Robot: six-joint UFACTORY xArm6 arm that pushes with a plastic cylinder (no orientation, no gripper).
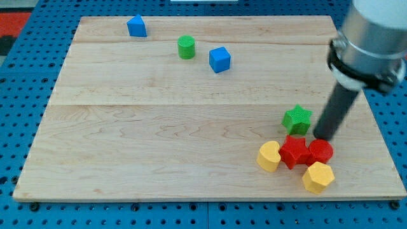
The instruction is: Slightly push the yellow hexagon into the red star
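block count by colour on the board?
Blue: 2, triangular block and cube
Green: 2, cylinder and star
Red: 2, star and cylinder
Yellow: 2, heart-like block and hexagon
Total: 8

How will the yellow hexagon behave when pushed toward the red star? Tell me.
The yellow hexagon sits flat, so it will probably slide rather than roll. It already seems to touch the red cylinder, so that may shift too. The red star may nudge the other yellow block.
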